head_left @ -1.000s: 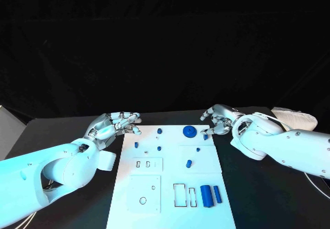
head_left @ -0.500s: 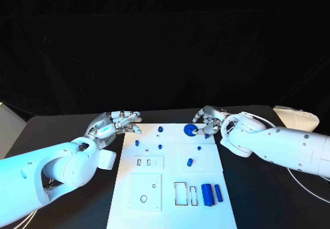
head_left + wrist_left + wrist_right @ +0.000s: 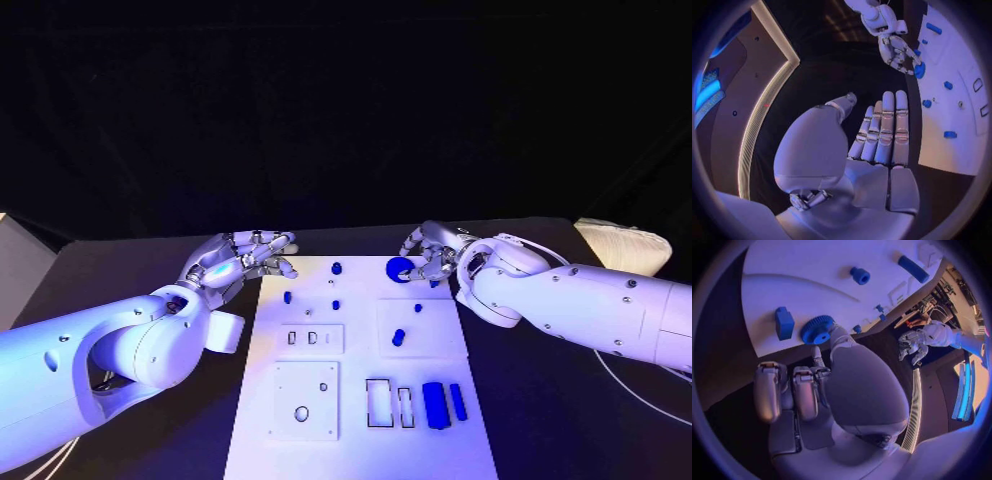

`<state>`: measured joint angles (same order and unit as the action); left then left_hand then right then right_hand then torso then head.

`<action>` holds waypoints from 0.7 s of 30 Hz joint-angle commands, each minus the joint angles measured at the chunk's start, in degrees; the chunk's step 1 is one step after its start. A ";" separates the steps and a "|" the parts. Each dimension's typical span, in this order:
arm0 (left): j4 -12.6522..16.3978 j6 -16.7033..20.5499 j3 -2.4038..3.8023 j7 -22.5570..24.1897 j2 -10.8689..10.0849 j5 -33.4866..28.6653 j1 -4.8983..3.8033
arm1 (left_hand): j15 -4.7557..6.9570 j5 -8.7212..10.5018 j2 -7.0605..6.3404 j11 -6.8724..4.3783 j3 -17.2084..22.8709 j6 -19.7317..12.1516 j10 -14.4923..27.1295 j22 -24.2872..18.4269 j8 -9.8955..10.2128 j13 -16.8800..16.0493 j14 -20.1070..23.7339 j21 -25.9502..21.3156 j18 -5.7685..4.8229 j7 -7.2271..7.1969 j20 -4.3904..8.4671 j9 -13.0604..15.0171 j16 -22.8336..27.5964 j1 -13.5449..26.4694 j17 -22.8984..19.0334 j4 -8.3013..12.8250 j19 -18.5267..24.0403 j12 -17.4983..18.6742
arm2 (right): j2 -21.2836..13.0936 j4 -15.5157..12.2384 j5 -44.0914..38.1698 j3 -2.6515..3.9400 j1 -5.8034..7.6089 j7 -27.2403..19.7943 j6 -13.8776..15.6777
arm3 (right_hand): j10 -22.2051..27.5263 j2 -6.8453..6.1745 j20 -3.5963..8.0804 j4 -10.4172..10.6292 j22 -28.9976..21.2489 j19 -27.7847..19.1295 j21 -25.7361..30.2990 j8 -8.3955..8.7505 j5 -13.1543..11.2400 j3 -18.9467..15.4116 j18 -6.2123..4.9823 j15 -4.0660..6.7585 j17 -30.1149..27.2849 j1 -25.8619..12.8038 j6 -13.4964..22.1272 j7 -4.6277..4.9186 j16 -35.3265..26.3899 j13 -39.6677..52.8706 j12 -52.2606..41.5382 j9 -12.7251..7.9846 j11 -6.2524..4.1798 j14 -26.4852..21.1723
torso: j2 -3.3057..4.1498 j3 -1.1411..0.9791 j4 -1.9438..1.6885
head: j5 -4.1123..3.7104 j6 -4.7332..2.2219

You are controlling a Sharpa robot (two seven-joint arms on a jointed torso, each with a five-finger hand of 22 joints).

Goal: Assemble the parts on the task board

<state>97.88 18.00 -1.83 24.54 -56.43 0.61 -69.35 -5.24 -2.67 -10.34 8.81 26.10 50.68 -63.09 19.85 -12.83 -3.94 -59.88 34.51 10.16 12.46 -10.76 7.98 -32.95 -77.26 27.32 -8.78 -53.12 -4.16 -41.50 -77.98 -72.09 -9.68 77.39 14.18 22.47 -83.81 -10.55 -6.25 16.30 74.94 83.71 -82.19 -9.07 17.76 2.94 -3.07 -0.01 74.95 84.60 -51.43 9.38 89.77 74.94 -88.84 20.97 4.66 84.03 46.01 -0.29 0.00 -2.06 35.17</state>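
Right hand [image 3: 433, 257] touched blue gear [image 3: 400, 267] at task board [image 3: 361, 400] far edge, grip unclear, left hand [image 3: 242, 256] spread, empty, beside board

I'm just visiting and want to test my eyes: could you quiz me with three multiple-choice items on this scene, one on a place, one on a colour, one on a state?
1. Where is the blue gear?
A. far end of the task board
B. near end
C. off the board

2. What colour is the board?
A. black
B. white
C. red

3. The left hand is
A. holding a part
B. gripping the board
C. holding nothing

A: the head view shows the gear at the far edge.
B: white plate.
C: the left wrist view shows straight, bare fingers.
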 commanded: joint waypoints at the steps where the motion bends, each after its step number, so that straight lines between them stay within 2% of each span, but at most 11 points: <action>1: 0.10 -1.21 0.05 0.15 0.12 0.12 -0.06 | -0.02 -0.15 0.15 0.23 0.26 -0.11 0.26 0.07 0.22 0.05 0.26 0.19 -0.04 0.38 0.06 -0.08 -0.24 0.21 0.09 0.23 0.32 0.33 | 0.22 -0.14 -0.42 -0.01 -0.09 -0.16 -1.36 | -5.11 0.55 -0.15 0.07 6.40 1.59 -0.25 -0.38 0.21 0.44 0.91 -0.50 15.05 0.20 -0.43 0.01 0.23 13.79 -0.23 0.10 0.00 5.97 | -0.03 0.00 0.03 | -0.04 0.03; 11: 0.10 -1.24 0.05 0.02 0.08 0.13 -0.06 | -0.02 -0.15 0.15 0.23 0.26 -0.11 0.26 0.07 0.22 0.05 0.26 0.19 -0.04 0.38 0.06 -0.08 -0.24 0.21 0.09 0.23 0.32 0.33 | 0.55 0.05 -1.43 -0.01 -0.19 0.23 -1.58 | -5.26 0.80 -0.10 -0.09 6.71 1.66 -0.48 -0.64 0.14 1.55 0.95 -0.42 15.05 0.99 -1.12 -0.11 0.23 13.99 -0.37 0.13 -0.11 5.97 | 0.02 0.00 -0.04 | -0.06 0.10; 14: 0.09 -1.22 0.05 0.00 0.04 0.13 -0.06 | -0.02 -0.15 0.20 0.22 0.38 -0.08 0.26 0.24 0.24 0.04 0.38 0.43 -0.03 0.36 0.04 -0.07 -0.38 0.25 0.15 0.33 0.52 0.29 | 0.57 0.22 -1.73 -0.01 -0.22 0.35 -1.62 | -5.28 0.70 -0.06 -0.01 6.88 1.66 -0.57 -0.65 -1.17 2.80 0.97 -0.38 15.05 1.38 -1.47 -0.13 0.23 14.02 -0.38 0.02 -0.14 5.97 | 0.07 -0.03 0.00 | -0.01 0.09; 21: 0.07 -1.24 0.05 -0.03 0.04 0.13 -0.06 | -0.02 -0.15 0.20 0.22 0.38 -0.08 0.26 0.24 0.24 0.04 0.38 0.43 -0.03 0.36 0.04 -0.07 -0.38 0.25 0.15 0.33 0.52 0.29 | 0.69 0.49 -2.29 -0.01 -0.28 0.67 -1.95 | -5.33 0.67 -0.03 -0.07 7.12 1.68 -0.71 -0.70 -0.74 5.04 1.00 -0.33 15.05 1.98 -2.25 -0.18 0.23 14.09 -0.42 -0.16 -0.21 5.97 | 0.06 -0.05 0.02 | 0.02 0.17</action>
<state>97.87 17.85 -1.82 24.31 -56.47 0.62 -69.35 -5.24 -2.67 -10.34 8.81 26.34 50.68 -63.09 20.05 -12.83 -3.94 -59.88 34.77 10.16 12.46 -10.76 7.97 -32.95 -77.26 27.42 -8.53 -53.12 -4.16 -40.92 -77.59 -73.03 -9.66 77.18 14.51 21.78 -83.81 -9.80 -6.26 16.21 74.93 83.71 -82.65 -9.52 16.79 7.80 -3.07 -0.01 74.93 86.11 -53.35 9.09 89.76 74.92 -89.07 20.87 4.67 84.03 46.05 -0.33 0.01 -2.05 35.33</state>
